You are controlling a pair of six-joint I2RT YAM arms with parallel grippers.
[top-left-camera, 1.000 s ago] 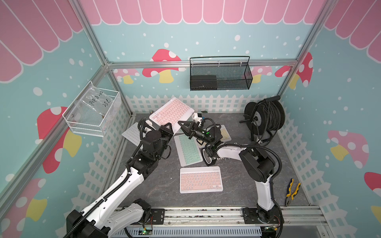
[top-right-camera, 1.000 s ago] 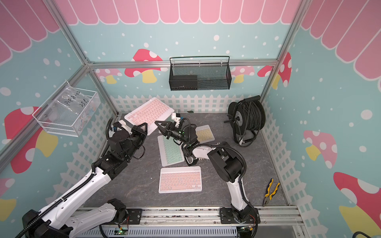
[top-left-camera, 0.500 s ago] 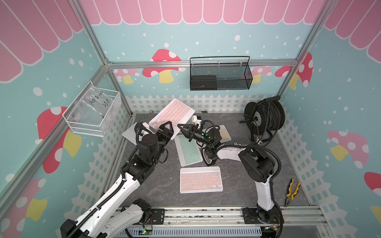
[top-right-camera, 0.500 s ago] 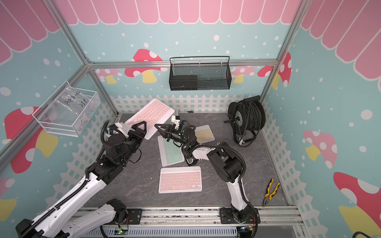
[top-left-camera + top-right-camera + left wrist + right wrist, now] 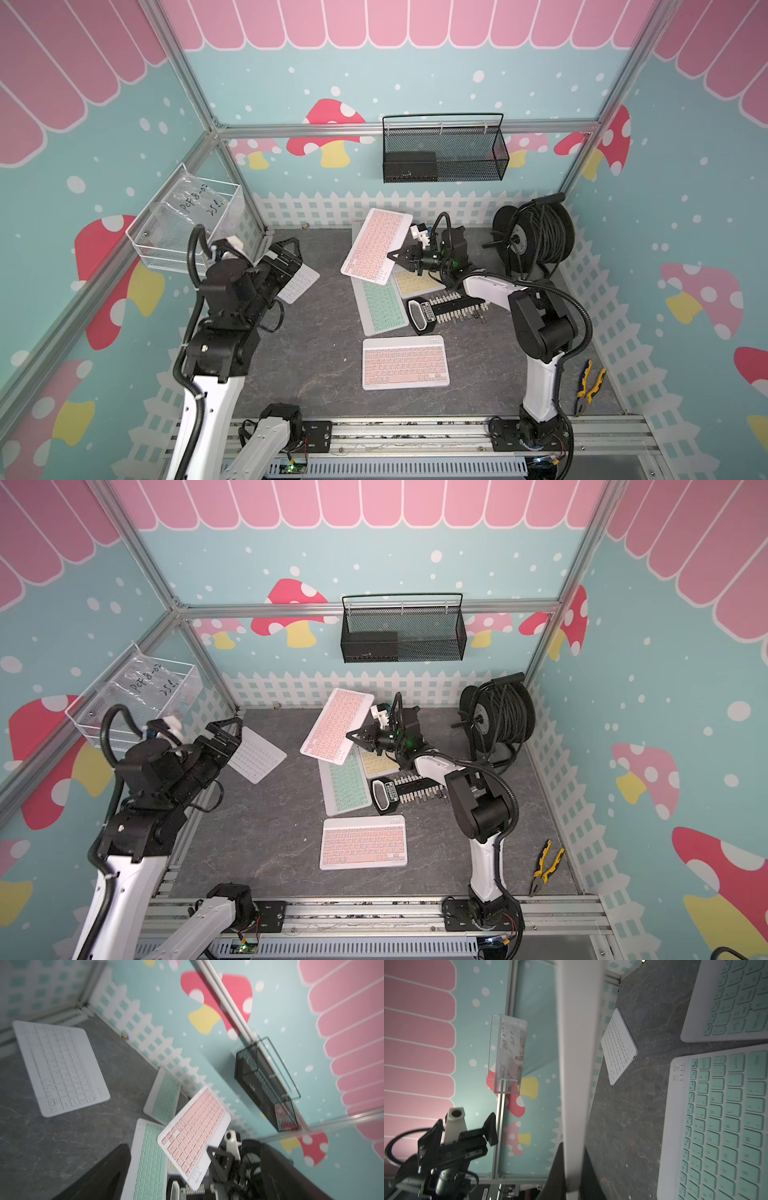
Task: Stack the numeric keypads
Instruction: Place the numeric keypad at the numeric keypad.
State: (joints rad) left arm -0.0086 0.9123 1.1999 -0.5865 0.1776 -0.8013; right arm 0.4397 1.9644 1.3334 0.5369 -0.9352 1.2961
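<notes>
Dark grey stone-look tabletop (image 5: 316, 353) floors a booth with mushroom-print walls. Nearest the front rail, the near pink keypad (image 5: 405, 362) lies flat and alone, keys up. Yellow-handled pliers (image 5: 590, 386) lie well off to its right, by the white fence trim.

Just behind it, a black peg holder (image 5: 446, 313) lies crosswise. Its rounded end is against the right edge of the mint keypad (image 5: 380, 305), and its other end runs under the right arm. The yellow keypad (image 5: 417, 282) lies beyond the holder, beside the mint one and partly covered by the right arm's wrist.

Over the far ends of both, the right tool (image 5: 392, 257) is clamped on the edge of the raised pink keypad (image 5: 376, 245). That keypad hangs tilted, clear of the tabletop, and hides most of the back mint keypad (image 5: 164, 1097) by the fence.

At the left, the left tool (image 5: 226, 739) hovers with its jaws spread wide and nothing between them. It overlaps one corner of the white keypad (image 5: 255, 754), which lies flat, well apart from the others.

Farther back, a cable reel (image 5: 534, 237) stands in the right corner. A black mesh basket (image 5: 444, 153) hangs on the back wall, and a white mesh one on the left frame.
</notes>
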